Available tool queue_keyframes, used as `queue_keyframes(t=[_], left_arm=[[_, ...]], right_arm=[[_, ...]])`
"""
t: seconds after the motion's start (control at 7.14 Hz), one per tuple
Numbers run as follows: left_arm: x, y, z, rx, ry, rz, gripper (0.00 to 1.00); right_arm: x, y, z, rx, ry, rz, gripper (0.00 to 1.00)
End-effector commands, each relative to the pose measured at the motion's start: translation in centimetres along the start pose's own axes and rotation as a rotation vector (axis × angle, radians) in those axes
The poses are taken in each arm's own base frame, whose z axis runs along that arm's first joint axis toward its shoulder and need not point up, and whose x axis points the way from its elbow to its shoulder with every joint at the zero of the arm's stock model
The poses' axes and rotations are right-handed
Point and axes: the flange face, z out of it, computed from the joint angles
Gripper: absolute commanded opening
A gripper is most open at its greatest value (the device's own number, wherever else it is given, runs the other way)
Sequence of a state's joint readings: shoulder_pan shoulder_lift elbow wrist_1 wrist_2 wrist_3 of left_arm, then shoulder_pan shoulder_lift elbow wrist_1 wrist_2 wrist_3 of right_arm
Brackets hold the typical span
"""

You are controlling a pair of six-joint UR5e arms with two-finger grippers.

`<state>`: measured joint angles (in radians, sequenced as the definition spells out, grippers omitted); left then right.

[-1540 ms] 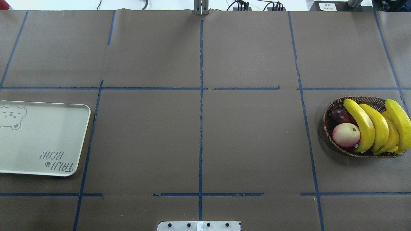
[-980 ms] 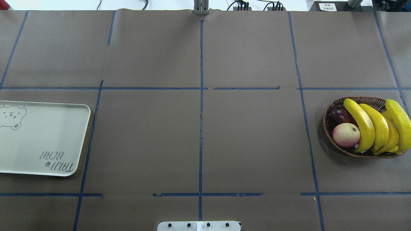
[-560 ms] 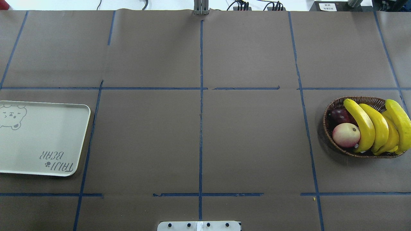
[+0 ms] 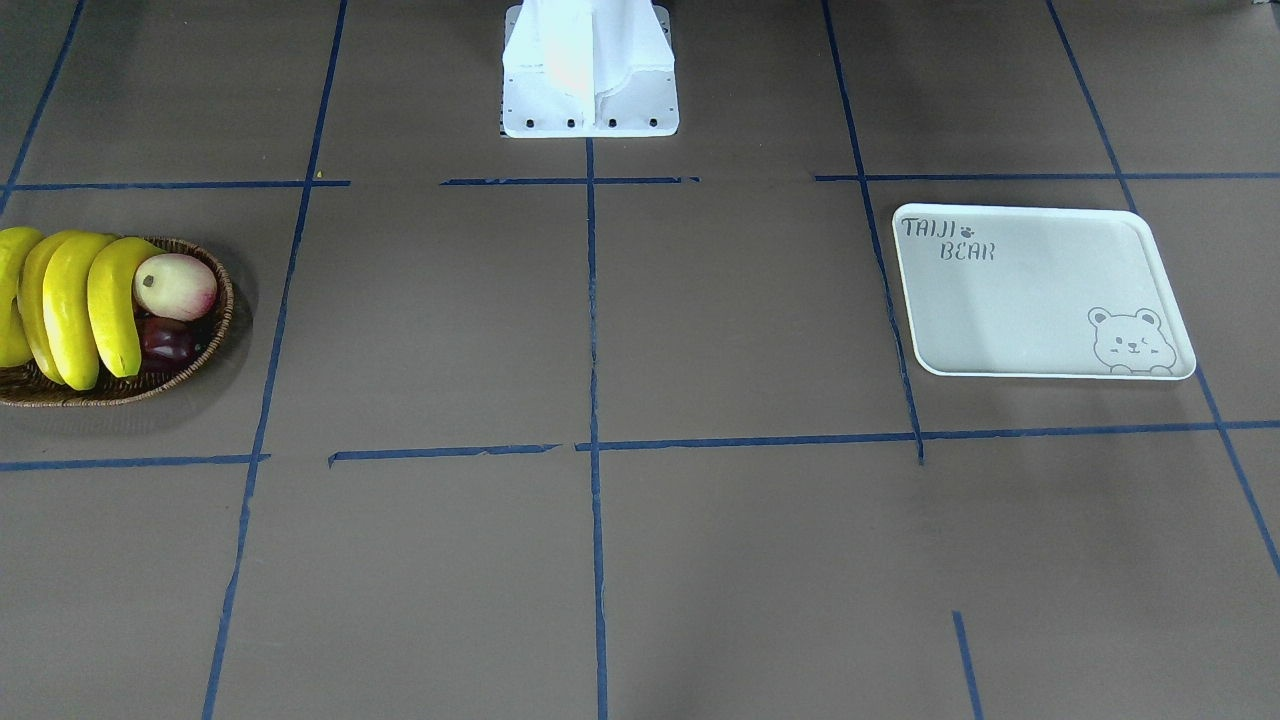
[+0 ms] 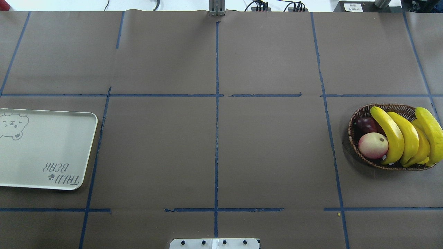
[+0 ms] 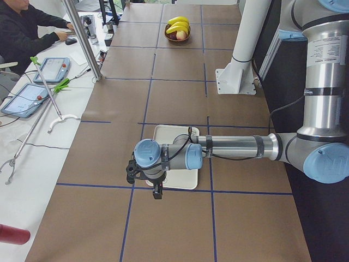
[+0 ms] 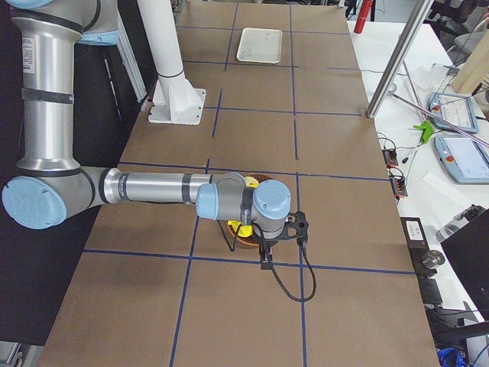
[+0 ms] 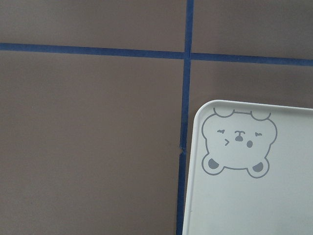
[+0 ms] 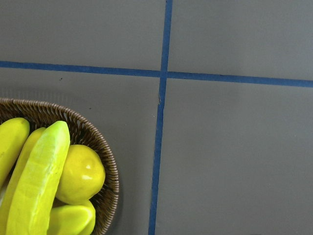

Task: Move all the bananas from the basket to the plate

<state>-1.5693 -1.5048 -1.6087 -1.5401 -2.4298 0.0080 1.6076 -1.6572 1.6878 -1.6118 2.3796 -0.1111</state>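
Note:
Several bright-yellow bananas [image 5: 403, 136] lie side by side in the brown wicker basket [image 5: 360, 114] at the table's right end. They also show in the front view as bananas [image 4: 70, 300] and in the right wrist view as bananas [image 9: 36, 181]. The white bear-printed plate [image 5: 45, 148] lies bare at the left end, its bear corner in the left wrist view as plate [image 8: 254, 205]. My left gripper [image 6: 157, 193] hangs over the plate's outer corner. Over the basket's outer edge hangs my right gripper [image 7: 265, 262]. I cannot tell whether either is open or shut.
A pink-yellow round fruit [image 5: 373, 145] and a dark red fruit [image 5: 366, 124] share the basket's left side, and a plump yellow fruit [image 9: 83, 174] sits under the bananas. The white robot base [image 4: 590, 70] stands mid-table. A person [image 6: 22, 27] sits at a side desk.

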Motion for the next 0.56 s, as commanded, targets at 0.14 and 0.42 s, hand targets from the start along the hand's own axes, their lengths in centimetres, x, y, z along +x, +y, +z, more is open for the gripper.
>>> queue_keyframes(t=[0.14,0.42], left_arm=[[0.2,-0.1,-0.2,0.011,0.000,0.016,1.00],[0.4,-0.1,-0.4,0.015,0.000,0.020,1.00]], right_arm=[[-4.1,-1.4,-3.8,0.097,0.004,-0.091,1.00],[-2.5,0.1,-1.8,0.062,-0.021,-0.055,1.00]])
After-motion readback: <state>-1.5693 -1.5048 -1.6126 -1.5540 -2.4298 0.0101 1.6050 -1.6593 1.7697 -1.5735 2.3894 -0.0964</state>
